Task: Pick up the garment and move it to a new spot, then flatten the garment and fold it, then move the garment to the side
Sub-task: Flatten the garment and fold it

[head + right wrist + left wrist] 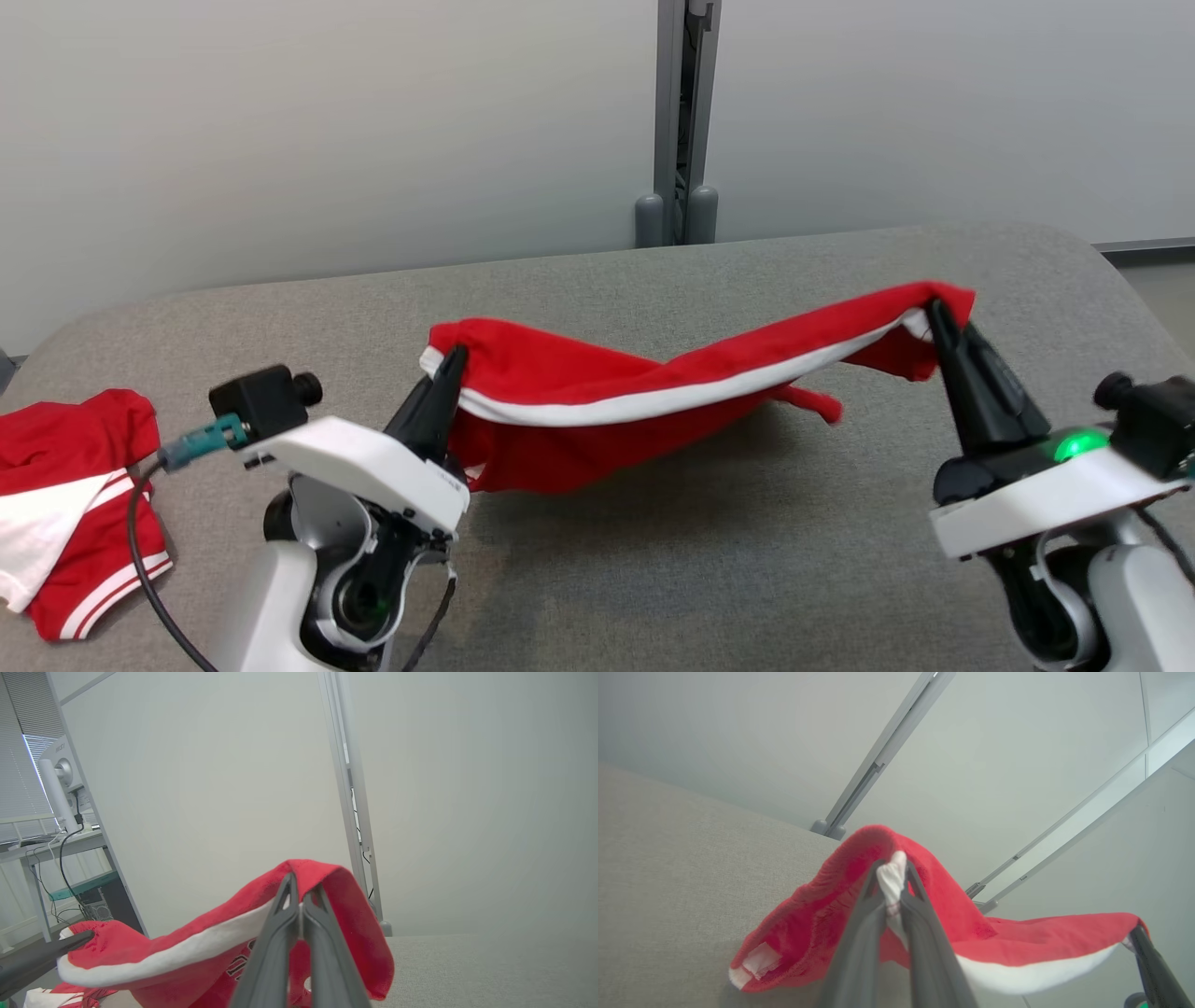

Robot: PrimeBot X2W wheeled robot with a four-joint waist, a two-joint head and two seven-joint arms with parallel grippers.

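The garment (597, 383) is red with a white band along one edge. It hangs stretched between my two grippers above the grey table (709, 560), and its lower part sags in the air, clear of the surface. My left gripper (454, 359) is shut on its left corner; the left wrist view shows the white hem pinched between the fingers (859, 933). My right gripper (934, 313) is shut on the right corner, with cloth (205, 947) draped over its fingertips (302, 895).
A second red and white garment (70, 504) lies folded at the table's left edge. A grey partition post (680, 121) stands behind the table against a pale wall. A desk with a monitor (60, 779) stands off to the side.
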